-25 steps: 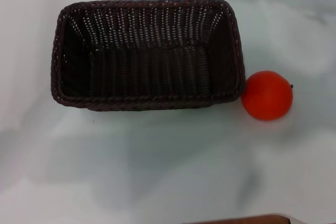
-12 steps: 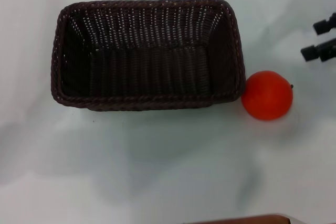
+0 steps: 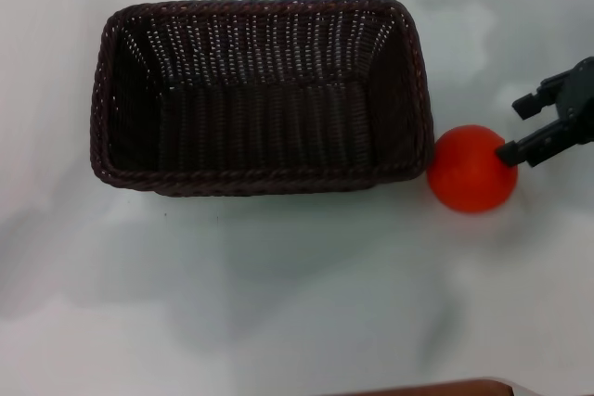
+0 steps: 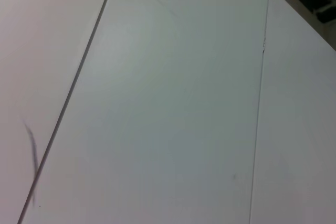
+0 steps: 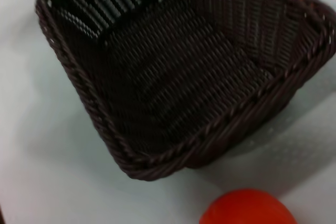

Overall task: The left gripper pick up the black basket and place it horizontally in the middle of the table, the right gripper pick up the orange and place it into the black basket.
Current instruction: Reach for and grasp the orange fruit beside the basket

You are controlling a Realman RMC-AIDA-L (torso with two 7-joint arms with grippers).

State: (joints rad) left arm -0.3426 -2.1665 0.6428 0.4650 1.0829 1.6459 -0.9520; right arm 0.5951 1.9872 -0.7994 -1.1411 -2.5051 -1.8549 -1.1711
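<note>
The black basket (image 3: 260,95) lies lengthwise across the middle of the white table (image 3: 278,294), open side up and empty. It also shows in the right wrist view (image 5: 178,72). The orange (image 3: 471,168) sits on the table, touching the basket's right end; its top edge shows in the right wrist view (image 5: 247,208). My right gripper (image 3: 516,130) comes in from the right edge, open, its two fingers just at the orange's right side. My left gripper is out of view; its wrist view shows only bare table (image 4: 168,108).
A brown edge (image 3: 427,387) shows at the bottom of the head view. Thin seams (image 4: 261,98) run across the table surface in the left wrist view.
My right gripper has come into the head view from the right and moved down and left, from the view's top right corner to the orange's right side. Basket and orange have not moved.
</note>
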